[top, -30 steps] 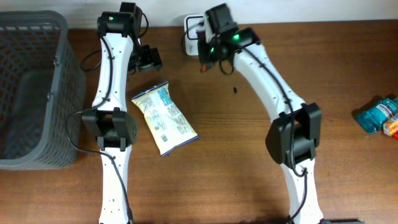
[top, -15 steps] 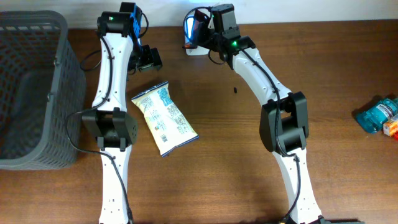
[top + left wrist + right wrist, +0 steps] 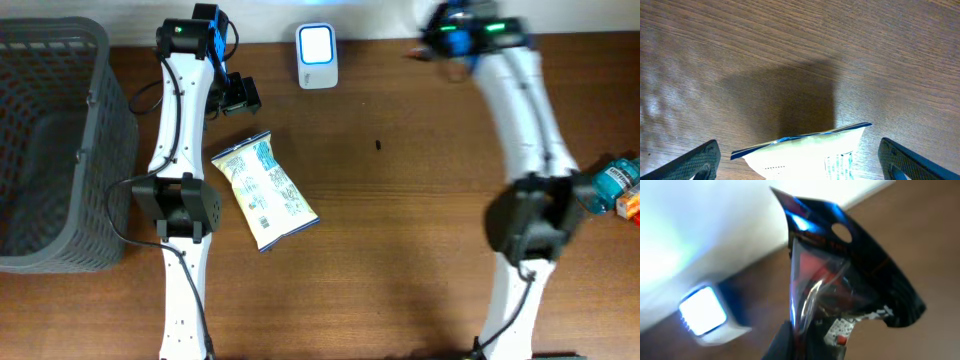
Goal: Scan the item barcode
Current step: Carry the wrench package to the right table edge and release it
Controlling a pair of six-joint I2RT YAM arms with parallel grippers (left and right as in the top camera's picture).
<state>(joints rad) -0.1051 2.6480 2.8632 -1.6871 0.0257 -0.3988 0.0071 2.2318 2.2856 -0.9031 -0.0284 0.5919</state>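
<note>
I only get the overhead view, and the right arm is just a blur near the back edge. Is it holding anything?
Observer: Yes. In the right wrist view, the right gripper is shut on a dark packet with blue and red print and a hang hole.
Operator: Where's the scanner from that camera?
Observer: The scanner sits low on the left of that view, its face glowing white. The packet is off to its right, not in front of it.
Operator: And the left gripper?
Observer: The left wrist view shows the left gripper open. Its fingers hover well above the table, near the snack bag's top edge.
</note>
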